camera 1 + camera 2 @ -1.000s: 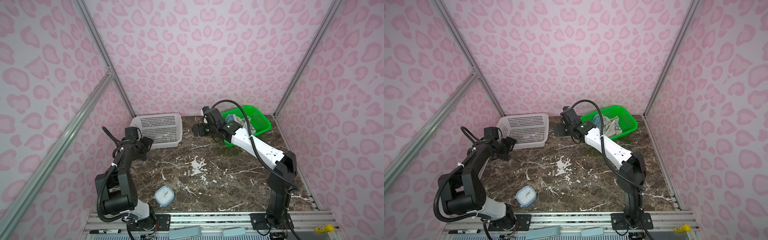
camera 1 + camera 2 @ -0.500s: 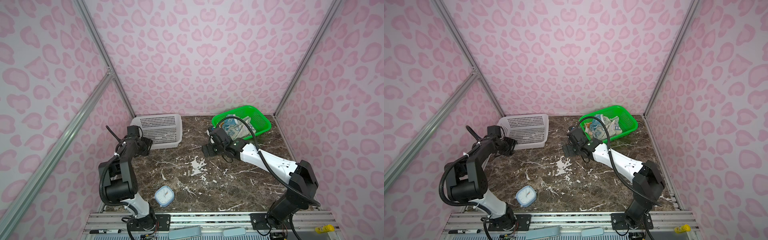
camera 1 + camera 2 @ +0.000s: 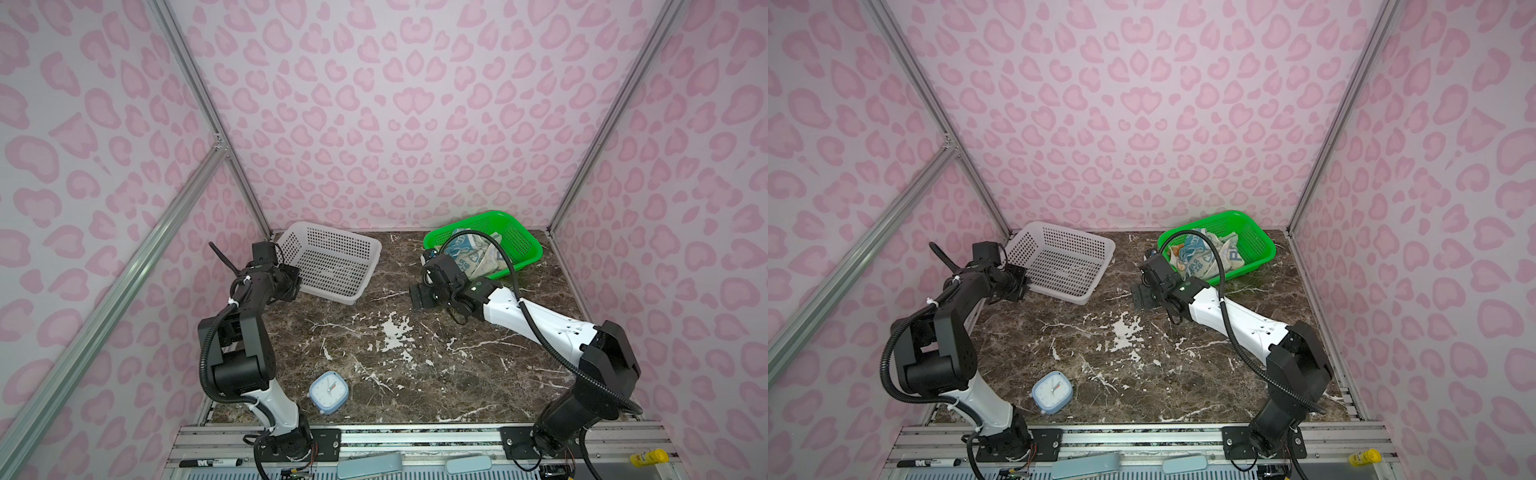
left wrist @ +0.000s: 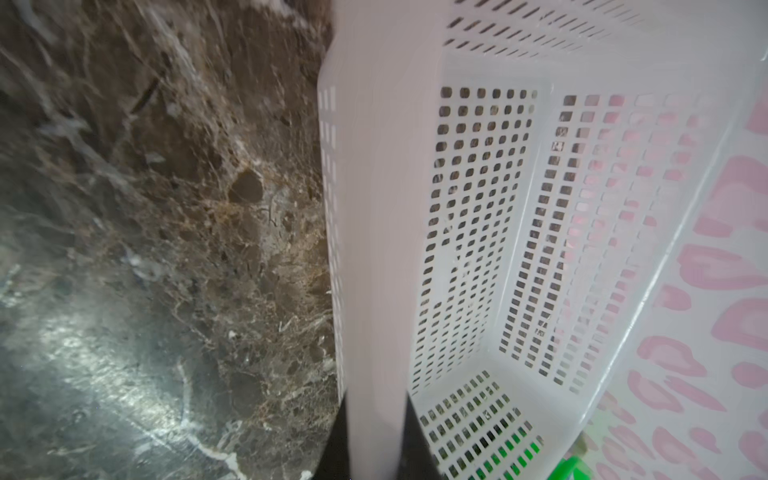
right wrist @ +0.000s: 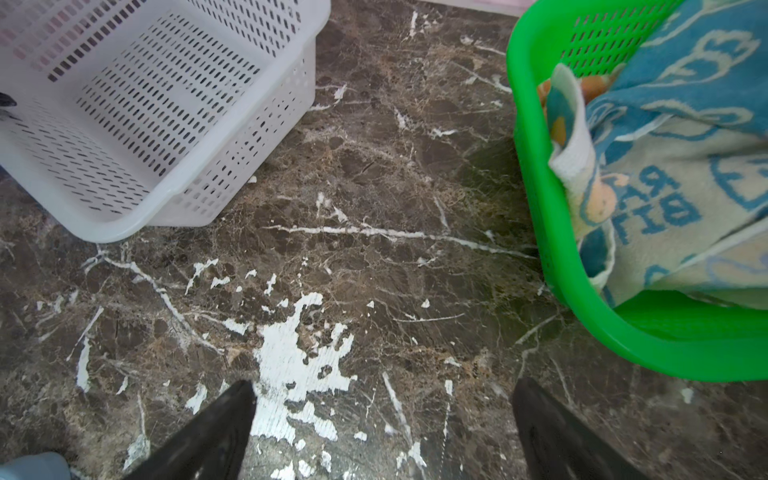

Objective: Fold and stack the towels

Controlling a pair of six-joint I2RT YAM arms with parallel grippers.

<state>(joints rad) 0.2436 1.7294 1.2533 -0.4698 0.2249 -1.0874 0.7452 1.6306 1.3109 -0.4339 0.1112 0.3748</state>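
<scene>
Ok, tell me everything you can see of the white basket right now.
The white basket is a rectangular tub of whitish, slightly translucent plastic, walls and floor perforated with small slots, under a solid flared rim. It is empty. It sits at the back left of the marble table, clear of the green basket. The left gripper clamps the rim of the front long wall near its left end, a finger on each side; whether that end is lifted I cannot tell.

White basket rim wall pinched between the dark fingers of the left gripper. Brown marble desk alongside; pink-patterned wall beyond basket.
</scene>
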